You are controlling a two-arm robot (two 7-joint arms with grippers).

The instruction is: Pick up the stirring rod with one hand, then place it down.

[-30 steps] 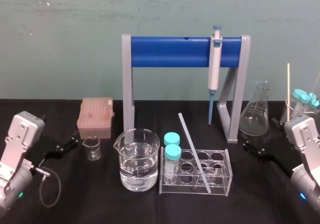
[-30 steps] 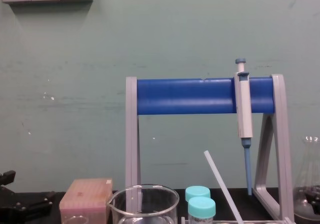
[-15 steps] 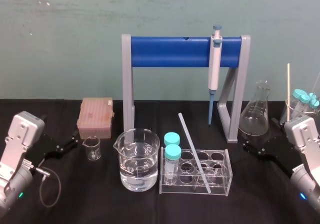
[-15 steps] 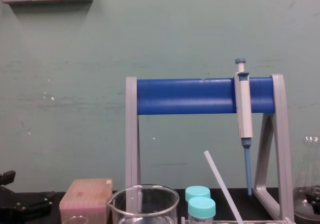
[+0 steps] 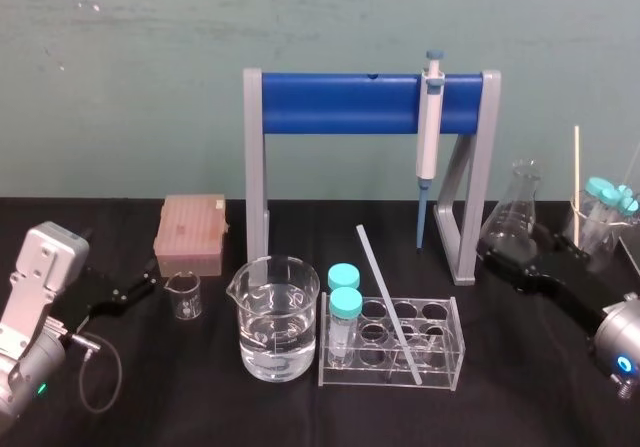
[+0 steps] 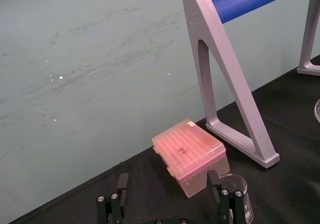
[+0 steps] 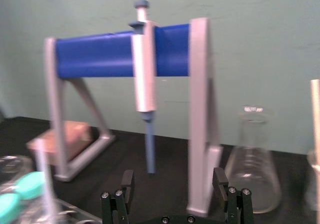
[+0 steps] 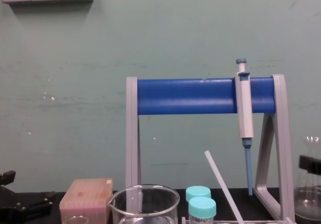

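Stirring rod (image 5: 388,302) leans in rack (image 5: 440,375), right tool (image 5: 490,263) well apart.

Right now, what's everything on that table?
stirring rod: one, whitish, leaning in rack
test tube rack: one, clear, centre front
capped tubes: two, teal caps, in rack
large beaker: one, clear, left of rack
small beaker: one, clear, by tip box
tip box: one, pink, back left
pipette: one, grey-blue, hanging on stand
stand: one, blue and grey, behind
conical flask: one, clear, right
left end effector: one, black, open, left
right end effector: one, black, open, by flask
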